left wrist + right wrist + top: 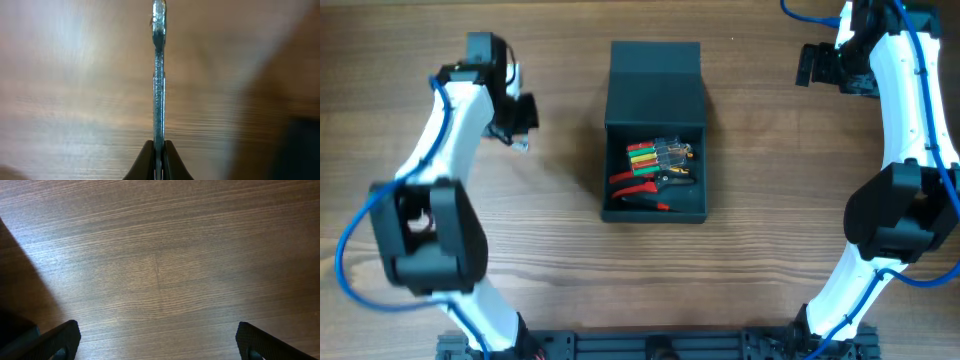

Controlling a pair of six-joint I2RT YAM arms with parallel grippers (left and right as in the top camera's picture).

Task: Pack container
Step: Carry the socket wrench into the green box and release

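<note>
Metal this thin is stiff but slick: my left gripper (159, 152) pinches the flat tool (159, 75) edge-on by its end (may pivot); my right gripper (157, 335) gapes empty. The container (655, 95) looks light.

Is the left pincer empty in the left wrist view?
No, the left pincer is shut on a slim metal tool that sticks out ahead of it.

Matte dark teal-grey container (655, 95). Red, green, yellow tools (655, 165) inside. Brown table (160, 255), fine wood grain. Silvery grey metal tool (158, 100).
</note>
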